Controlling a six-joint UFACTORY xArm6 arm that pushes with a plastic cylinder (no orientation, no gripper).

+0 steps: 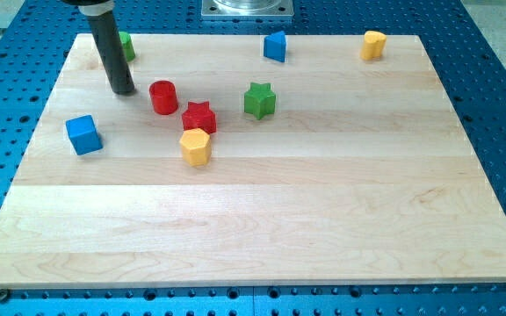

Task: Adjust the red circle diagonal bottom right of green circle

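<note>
The red circle point(163, 96) stands on the wooden board in the upper left part of the view. The green circle point(126, 45) sits near the board's top left corner, partly hidden behind the dark rod. My tip point(123, 90) rests on the board just left of the red circle and below the green circle, with a small gap to the red circle.
A red star point(198, 117) lies right below the red circle, with a yellow block point(196, 147) under it. A green star point(259, 100) is to the right. A blue cube point(83, 134) is at left. A blue block point(275, 46) and a yellow block point(373, 44) sit along the top edge.
</note>
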